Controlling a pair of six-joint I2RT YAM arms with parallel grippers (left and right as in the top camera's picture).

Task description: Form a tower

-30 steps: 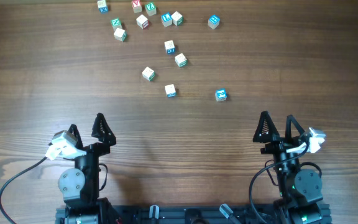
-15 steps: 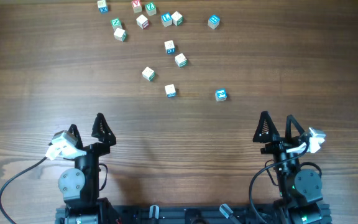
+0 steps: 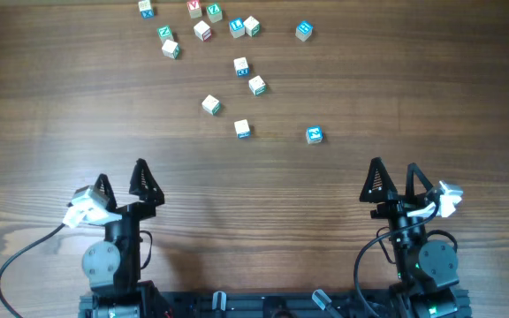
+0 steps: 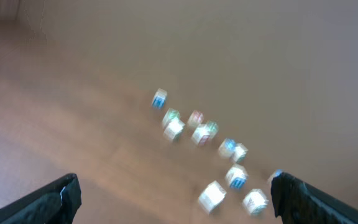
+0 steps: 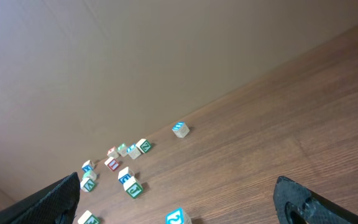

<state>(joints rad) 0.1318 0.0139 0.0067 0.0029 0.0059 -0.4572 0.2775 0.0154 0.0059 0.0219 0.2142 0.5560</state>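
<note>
Bench (image 3: 60,106) of brown wood grain fills the overhead frame. Left tool (image 3: 121,173) sits at the lower left and right tool (image 3: 394,165) at the lower right, each with jaws spread wide and holding nothing, well apart from the blocks. Small pale letter cubes (image 3: 241,65) lie scattered across the upper middle, each resting on the bench itself, most bunched near the top edge. One teal-faced cube (image 3: 315,134) marks the group's lower right. The left wrist view is blurred.

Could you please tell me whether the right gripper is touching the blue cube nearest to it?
Apart. The overhead view shows the open right gripper well short of the blue cube, with a broad, plainly visible gap between them.
</note>
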